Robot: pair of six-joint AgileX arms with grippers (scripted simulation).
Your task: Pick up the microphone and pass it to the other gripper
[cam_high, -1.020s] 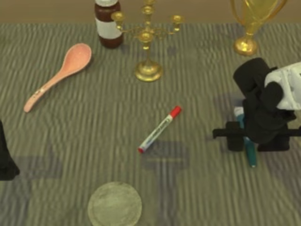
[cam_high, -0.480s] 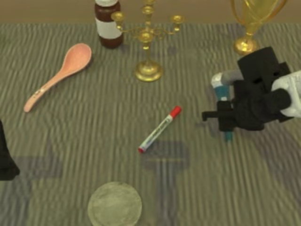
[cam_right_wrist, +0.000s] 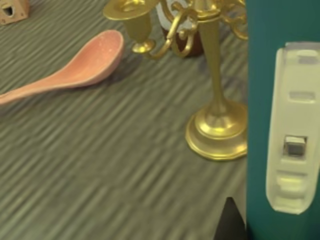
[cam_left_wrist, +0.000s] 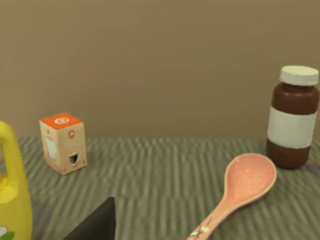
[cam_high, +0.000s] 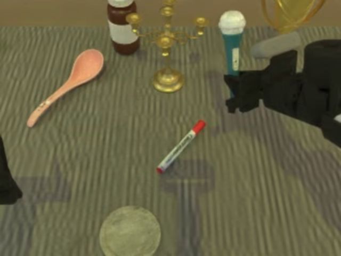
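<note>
Top view: my right hand (cam_high: 233, 98) grips the microphone (cam_high: 232, 40) upright; I should carry it level toward my parked left hand (cam_high: 6, 178), whose grip state I cannot tell.

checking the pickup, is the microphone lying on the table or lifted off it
Lifted. The right gripper is shut on the microphone, head toward the table's far edge; the right wrist view shows its teal handle close up.

A rendered tabletop scene, not a real room: a desk (cam_high: 256, 202) with a ribbed olive-grey cloth against a plain tan wall (cam_left_wrist: 160, 65). Scattered odd props show it: a pink spoon (cam_high: 66, 87), gold candelabra (cam_high: 168, 48), brown bottle (cam_high: 123, 26), marker (cam_high: 181, 146), small carton (cam_left_wrist: 63, 143).
</note>
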